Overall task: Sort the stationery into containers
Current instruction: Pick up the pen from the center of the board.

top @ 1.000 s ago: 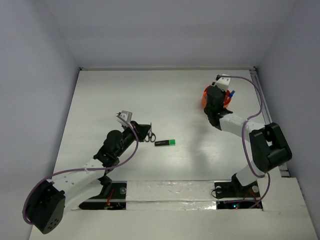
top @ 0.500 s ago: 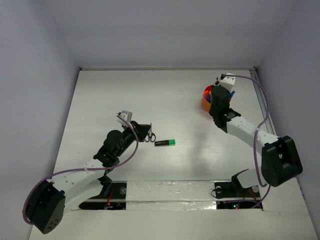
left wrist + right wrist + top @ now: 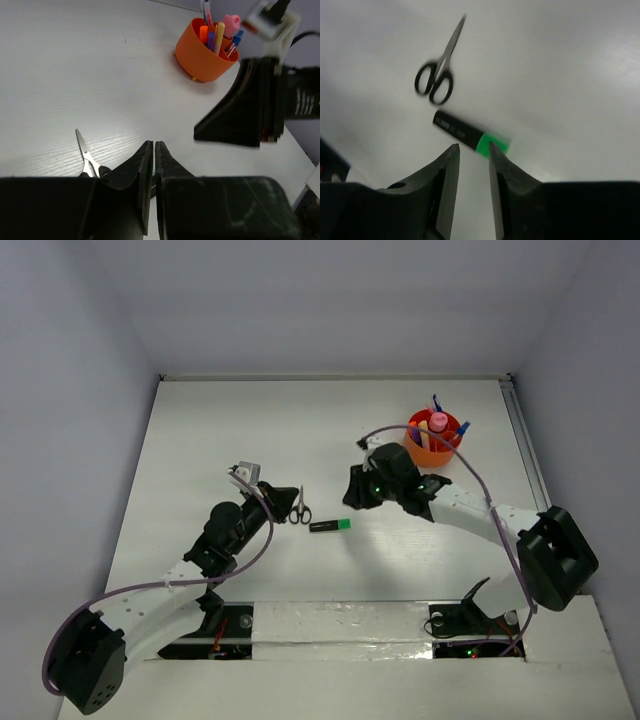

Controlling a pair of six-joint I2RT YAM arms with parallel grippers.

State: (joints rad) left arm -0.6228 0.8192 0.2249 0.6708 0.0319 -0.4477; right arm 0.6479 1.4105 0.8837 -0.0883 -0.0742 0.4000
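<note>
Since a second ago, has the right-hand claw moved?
Yes. The right gripper left the orange cup and swung left, toward the green highlighter.

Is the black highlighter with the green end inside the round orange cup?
No, the highlighter lies on the white table near the black-handled scissors.

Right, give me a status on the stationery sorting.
Done: highlighters and pens stand in the orange cup. In hand: nothing; the right gripper hovers, open, by the green highlighter, the left gripper is shut, empty. Left: that highlighter and the scissors on the table.
</note>
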